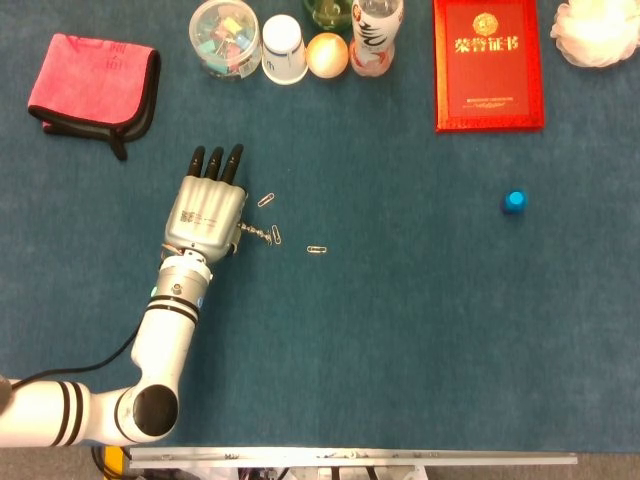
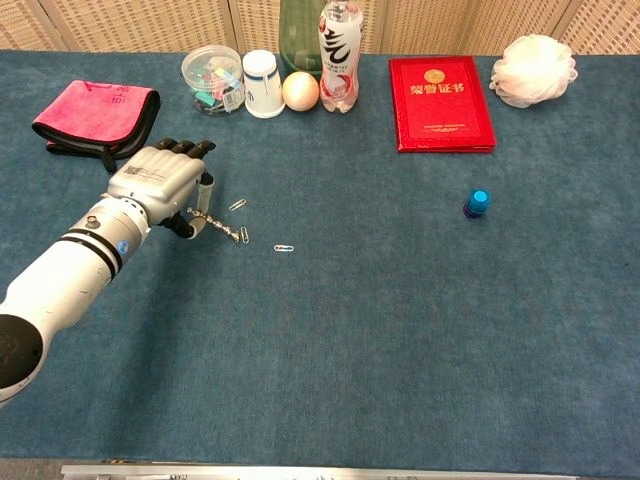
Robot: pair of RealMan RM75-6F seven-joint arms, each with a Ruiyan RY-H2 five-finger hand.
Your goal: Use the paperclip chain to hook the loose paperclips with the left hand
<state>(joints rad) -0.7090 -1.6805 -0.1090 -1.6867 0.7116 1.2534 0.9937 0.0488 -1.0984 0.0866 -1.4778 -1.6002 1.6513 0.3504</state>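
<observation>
Far left on the blue cloth-covered table (image 1: 420, 330), a pink folded towel (image 1: 92, 88) with a dark edge lies near the back. Just right of it and nearer the front, the left hand (image 1: 207, 212) hovers low over the table, palm down, dark fingertips (image 1: 215, 160) pointing toward the back row. Its thumb side pinches one end of the paperclip chain (image 1: 258, 234), so the hand is clamped on the chain. The chain trails out to the right from under the hand and lies along the cloth in the chest view (image 2: 218, 226).

Loose paperclips sit right of the hand. One loose paperclip (image 1: 266, 199) lies just beyond the chain toward the back, apart from it. A second paperclip (image 1: 277, 237) sits right at the chain's free end; touching or only beside it, too small to tell. A third paperclip (image 1: 316, 249) lies further right, clear of the chain.

Back row, left to right: a clear jar of coloured clips (image 1: 224, 38), a white bottle with a lid, an egg-like pale ball (image 1: 327, 55), a green bottle (image 2: 300, 35) behind it, and a clear bottle with a black-and-white label (image 1: 375, 35). Right of these a red booklet with gold lettering (image 1: 488, 65) lies flat. A small blue cap-like object (image 1: 514, 201) stands alone on the cloth well right of the clips. Far right back corner holds a white mesh bath puff (image 1: 597, 30).

Right hand shows in neither view.
</observation>
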